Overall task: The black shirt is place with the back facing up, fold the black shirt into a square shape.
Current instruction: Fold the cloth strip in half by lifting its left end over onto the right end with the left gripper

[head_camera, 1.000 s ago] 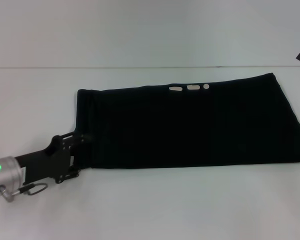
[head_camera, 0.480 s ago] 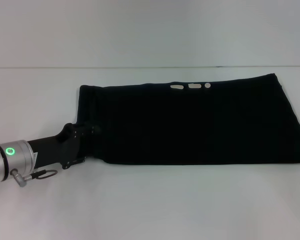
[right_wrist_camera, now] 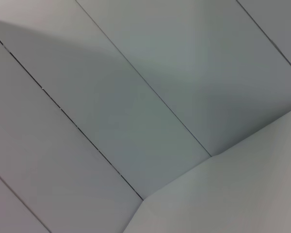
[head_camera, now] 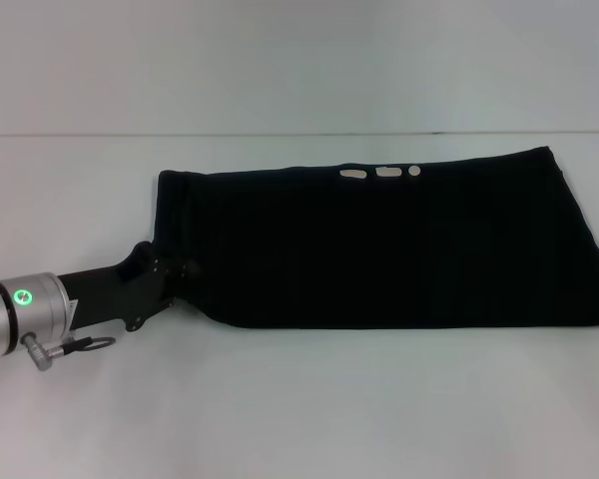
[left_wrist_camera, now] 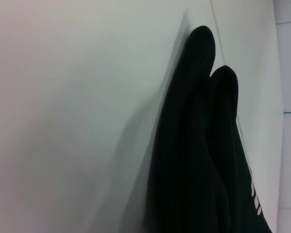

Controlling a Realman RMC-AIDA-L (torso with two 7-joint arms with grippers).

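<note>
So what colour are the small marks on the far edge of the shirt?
White, on the black shirt; the marks show best in the head view.

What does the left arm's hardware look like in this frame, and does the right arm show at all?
The left gripper is matte black and angular. Behind it sits a silver cylindrical wrist segment with a glowing green ring light. A thin dark cable loop hangs beneath it from a small metal plug. Only a dark sliver of the right arm shows at the head view's right edge.

a bare lab-like test space, shown by a plain white table (head_camera: 299,419) and blank white panelled walls (right_wrist_camera: 136,97).
</note>
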